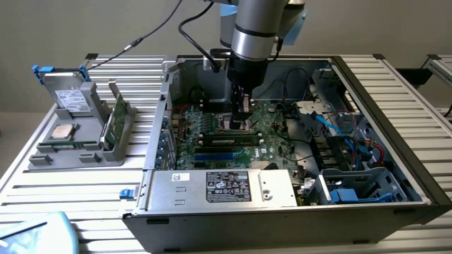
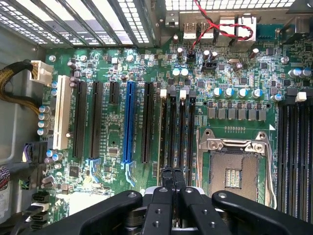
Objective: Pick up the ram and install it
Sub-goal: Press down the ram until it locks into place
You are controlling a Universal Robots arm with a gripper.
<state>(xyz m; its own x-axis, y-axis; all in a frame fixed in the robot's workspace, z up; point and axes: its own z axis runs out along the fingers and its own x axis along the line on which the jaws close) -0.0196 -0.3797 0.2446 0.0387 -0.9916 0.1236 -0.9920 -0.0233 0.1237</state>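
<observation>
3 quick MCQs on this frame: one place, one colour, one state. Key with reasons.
1. Where is the silver chip?
A) in the socket
B) on the grey holder beside the case
C) on the power supply

2. What colour is the odd long slot?
A) red
B) blue
C) yellow

3. How is the gripper?
A) wide open
B) shut
C) clamped on the chip

1 B: the chip lies on the holder, outside the case.
2 B: one blue slot among black ones.
3 B: its fingers meet above the board.
</observation>
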